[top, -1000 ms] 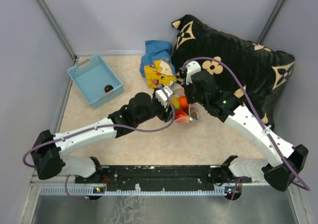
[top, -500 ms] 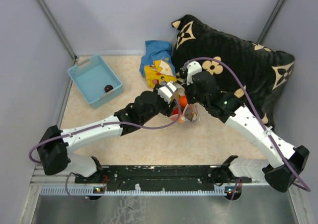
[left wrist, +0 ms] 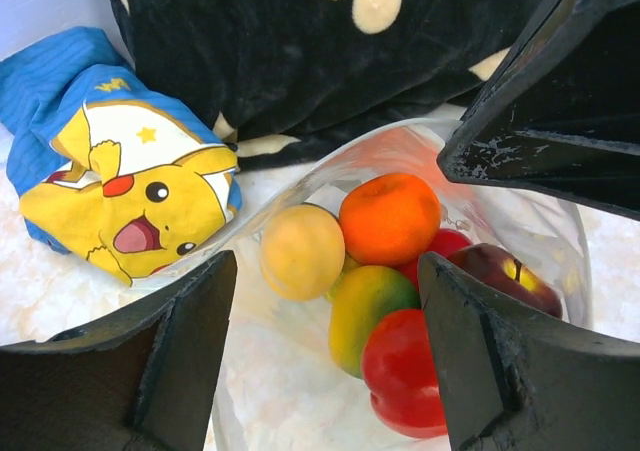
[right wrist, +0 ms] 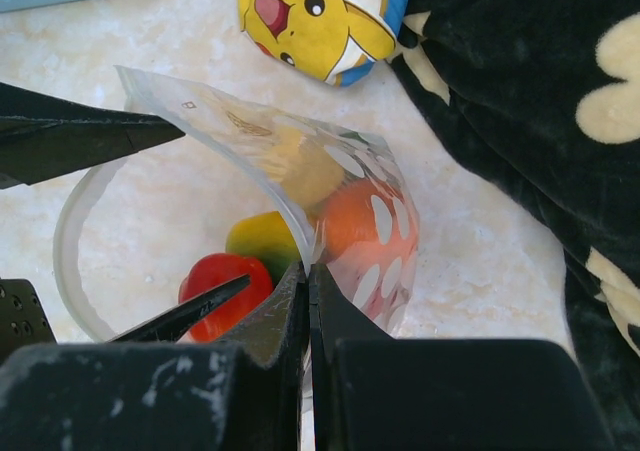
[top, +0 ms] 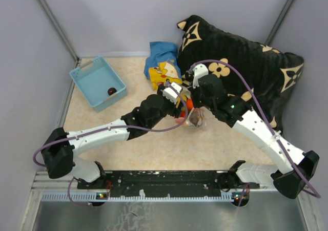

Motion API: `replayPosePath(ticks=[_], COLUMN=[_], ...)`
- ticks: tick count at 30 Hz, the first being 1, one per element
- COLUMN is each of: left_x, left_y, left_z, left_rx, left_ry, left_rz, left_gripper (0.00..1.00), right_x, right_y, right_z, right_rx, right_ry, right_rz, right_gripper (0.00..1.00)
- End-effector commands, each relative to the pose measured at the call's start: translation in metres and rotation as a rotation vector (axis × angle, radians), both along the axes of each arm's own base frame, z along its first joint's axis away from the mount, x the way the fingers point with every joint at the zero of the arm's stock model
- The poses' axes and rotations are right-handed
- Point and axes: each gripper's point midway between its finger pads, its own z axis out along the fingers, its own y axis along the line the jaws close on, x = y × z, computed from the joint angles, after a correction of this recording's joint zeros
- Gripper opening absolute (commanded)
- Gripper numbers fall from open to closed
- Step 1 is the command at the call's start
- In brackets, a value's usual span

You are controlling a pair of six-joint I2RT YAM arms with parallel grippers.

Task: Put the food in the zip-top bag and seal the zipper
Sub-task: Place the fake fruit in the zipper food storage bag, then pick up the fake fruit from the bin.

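Since earlier: left arm [top: 148, 110] advanced, its jaws now spread wide at bag [right wrist: 385, 246] mouth. Right arm [top: 218, 98] jaws pinch bag rim. Fruits [left wrist: 390, 216] inside bag on tabletop [top: 154, 154]; dark fruit [top: 111, 91] in basket [top: 84, 78], likely next.

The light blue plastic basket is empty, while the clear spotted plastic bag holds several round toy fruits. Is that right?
No. The light blue plastic basket holds one dark round toy fruit, as the top external view shows. The clear spotted plastic bag does hold several round toy fruits.
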Motion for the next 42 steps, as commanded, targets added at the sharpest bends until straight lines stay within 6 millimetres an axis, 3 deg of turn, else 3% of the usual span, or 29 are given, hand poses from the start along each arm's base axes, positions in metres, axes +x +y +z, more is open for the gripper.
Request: replayPosePath(ticks=[1,9,16,19,23,32,38,42], left_x=[-0.002,-0.017,-0.011,0.0,0.023,0.051,0.078,0.102], left_y=[-0.003,0.034,0.078,0.101,0.154,0.251,0.306,0.332], left_z=[0.022,0.042,0.041,0.033,0.018,-0.016,-0.039,-0.047], left_rx=[-0.084,-0.115,-0.09,-0.097,-0.112,-0.046,-0.067,-0.077], left_ry=[-0.006,0.049,0.085,0.144,0.237,0.375,0.473,0.514], left_rz=[0.017,0.076,0.188,0.221,0.33,0.538,0.668,0.725], left_gripper=[0.79,0.8,0.82,0.82,0.82,0.83,0.83,0.82], right_x=[0.001,0.001,0.001,0.001,0.002,0.002,0.002,0.002], right_y=[-0.001,-0.001,0.0,-0.002,0.001,0.004,0.006,0.007], right_z=[0.021,0.02,0.02,0.021,0.02,0.022,0.021,0.02], right_rx=[0.058,0.058,0.055,0.052,0.051,0.057,0.064,0.066], right_ry=[-0.061,-0.06,-0.054,-0.059,-0.056,-0.063,-0.068,-0.068], right_rz=[-0.005,-0.008,-0.006,-0.009,0.001,0.017,0.029,0.03], right_gripper=[0.0,0.0,0.0,0.0,0.0,0.0,0.0,0.0])
